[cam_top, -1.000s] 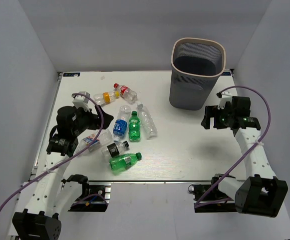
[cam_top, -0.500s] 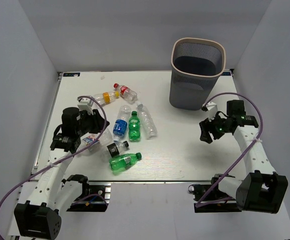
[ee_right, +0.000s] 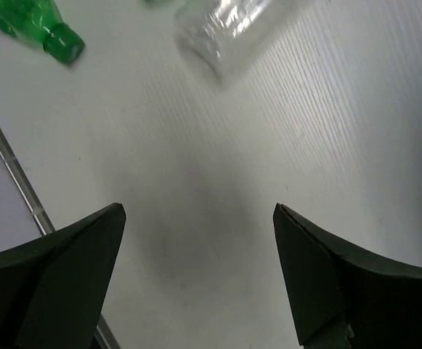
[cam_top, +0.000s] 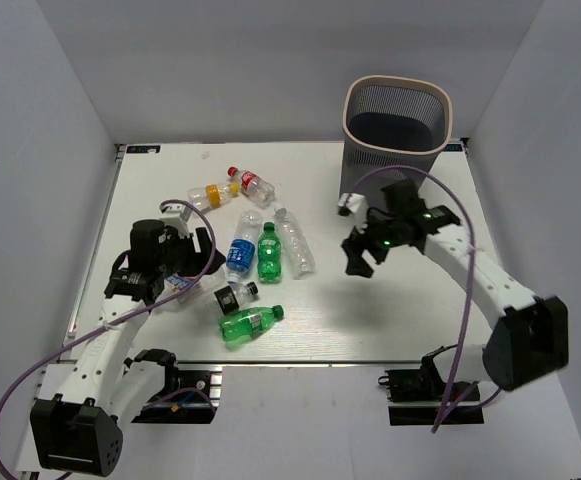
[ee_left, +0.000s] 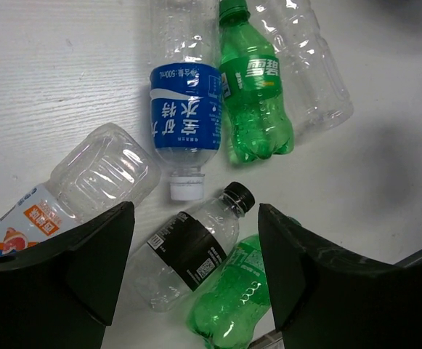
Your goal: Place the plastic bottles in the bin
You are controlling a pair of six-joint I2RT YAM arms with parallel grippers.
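Observation:
Several plastic bottles lie at the table's left-centre: a yellow-labelled one point(cam_top: 210, 193), a red-labelled one point(cam_top: 255, 186), a blue-labelled one point(cam_top: 241, 254) point(ee_left: 185, 123), an upright-pointing green one point(cam_top: 268, 252) point(ee_left: 254, 102), a clear one point(cam_top: 295, 240), a black-labelled one point(cam_top: 234, 295) point(ee_left: 189, 251) and a second green one point(cam_top: 250, 322) point(ee_left: 232, 305). My left gripper point(cam_top: 185, 262) point(ee_left: 195, 218) hovers open above the black-labelled bottle, with an orange-labelled clear bottle point(ee_left: 87, 182) beside its left finger. My right gripper point(cam_top: 358, 255) point(ee_right: 198, 211) hangs open over bare table. The bin point(cam_top: 395, 150) stands at the back right.
In the right wrist view a green bottle's cap point(ee_right: 58, 36) and a blurred clear bottle point(ee_right: 225, 29) sit beyond the fingers, and the table's metal edge point(ee_right: 14, 182) runs at the left. Grey walls enclose the table on three sides.
My right arm has swung left from beside the bin to the table's middle, near the bottles. My left gripper has moved lower over the bottle cluster.

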